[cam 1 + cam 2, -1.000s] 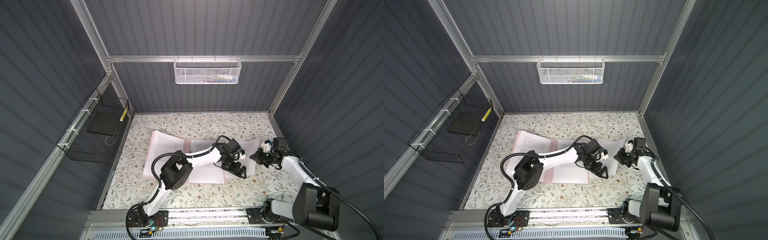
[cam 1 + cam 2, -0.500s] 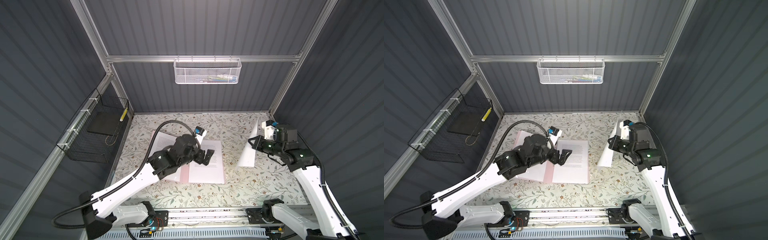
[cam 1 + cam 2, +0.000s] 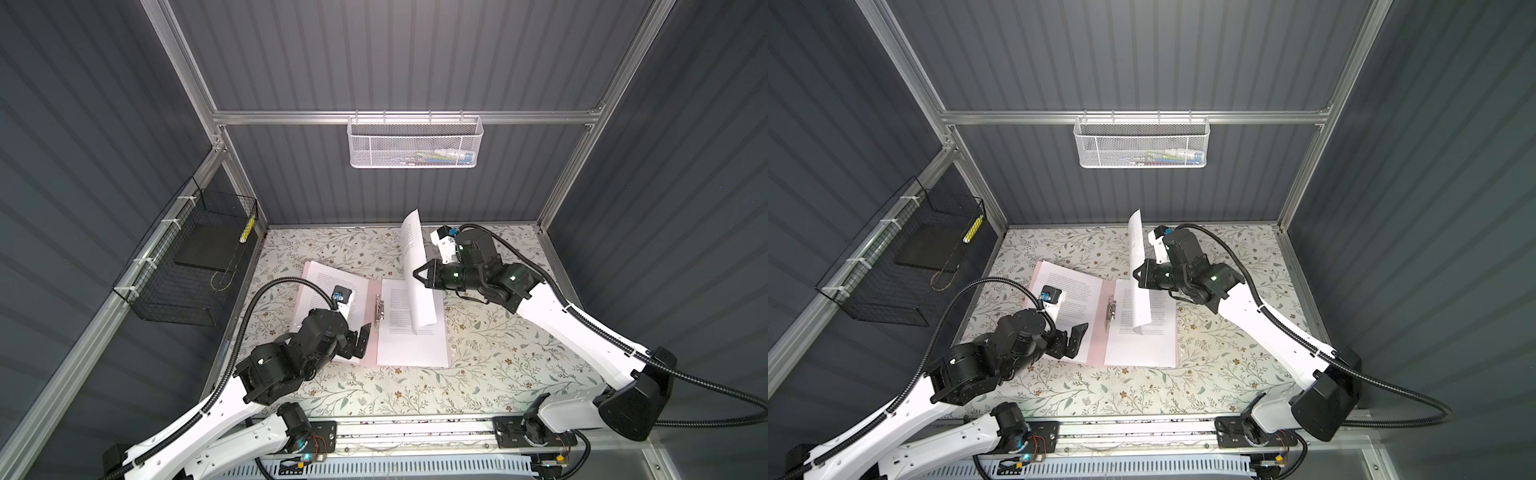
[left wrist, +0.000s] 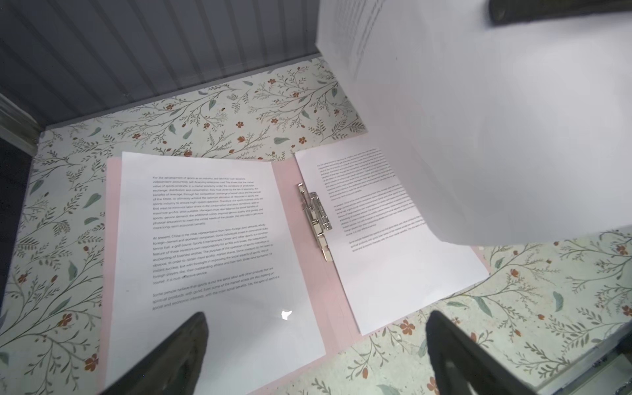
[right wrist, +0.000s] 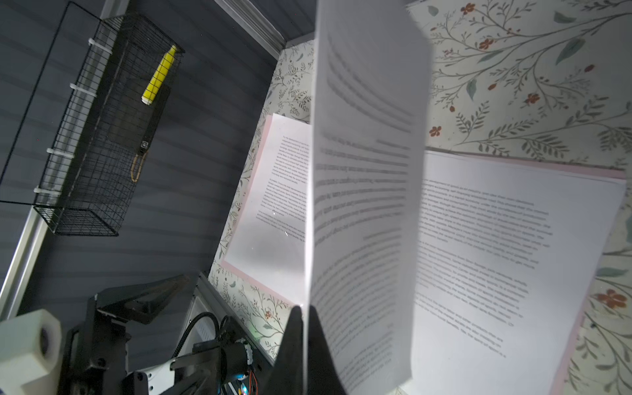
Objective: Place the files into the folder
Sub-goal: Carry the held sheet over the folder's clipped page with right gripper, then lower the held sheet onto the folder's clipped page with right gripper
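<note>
Folder [image 4: 325, 290] (pale pink) lies open mid-counter [image 3: 498, 353], files [image 3: 411, 345] on both halves. Right hand [image 3: 417, 275] pinches another sheet [image 3: 420, 303] upright above the right half. Left hand [image 3: 360, 343] hovers spread at the folder's near left.

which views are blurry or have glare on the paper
Right wrist view: the held sheet sits close to the lens, its print smeared soft; left wrist view: print on the flat sheet on the folder left flap is crisp, with one small glare spot on its blank part, while the held sheet looks washed pale; both top views: sharp throughout.
</note>
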### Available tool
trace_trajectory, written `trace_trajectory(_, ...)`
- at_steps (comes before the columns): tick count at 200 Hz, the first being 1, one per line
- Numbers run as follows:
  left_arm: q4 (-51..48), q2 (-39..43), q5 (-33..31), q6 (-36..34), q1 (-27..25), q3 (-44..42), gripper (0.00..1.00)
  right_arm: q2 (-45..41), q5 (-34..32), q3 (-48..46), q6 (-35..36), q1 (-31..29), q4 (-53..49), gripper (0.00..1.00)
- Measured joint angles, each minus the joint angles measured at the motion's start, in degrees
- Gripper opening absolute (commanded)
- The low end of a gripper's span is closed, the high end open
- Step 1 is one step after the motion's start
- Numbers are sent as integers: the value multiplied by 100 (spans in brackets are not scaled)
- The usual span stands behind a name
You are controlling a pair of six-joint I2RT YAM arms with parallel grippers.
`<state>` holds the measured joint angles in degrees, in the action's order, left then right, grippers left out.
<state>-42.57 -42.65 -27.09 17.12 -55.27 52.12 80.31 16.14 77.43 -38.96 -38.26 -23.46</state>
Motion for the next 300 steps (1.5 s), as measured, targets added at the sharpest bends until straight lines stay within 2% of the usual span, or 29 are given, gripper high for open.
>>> trace_trajectory(18,-24,96,-17,-24,57,-50,100,-17,142,-315,-98,256,446,0)
trace_trajectory(40,-28,63,-55,-94,173,-55,100,-7,452,-1187,-269,809,1073,0)
trace_trajectory(63,-39,-192,-149,-144,254,-55,100,297,487,-1869,-278,1185,1233,0)
trace_trajectory(107,-155,-490,-258,-192,343,-55,100,1248,525,-2243,-190,1178,1679,0)
trace_trajectory(138,-203,-275,-452,-181,476,-55,100,1318,516,-2634,-195,1165,1926,0)
trace_trajectory(178,-208,-205,-481,-168,538,-55,100,1318,619,-2695,-151,1108,2037,0)
trace_trajectory(207,-212,-404,-221,-173,549,-55,100,1292,660,-2852,-127,1067,2072,0)
trace_trajectory(261,-92,-476,715,-234,549,-55,100,1268,726,-3104,-168,986,2175,0)
trace_trajectory(300,-72,-680,981,-282,549,-55,100,1119,745,-3180,-245,968,2223,0)
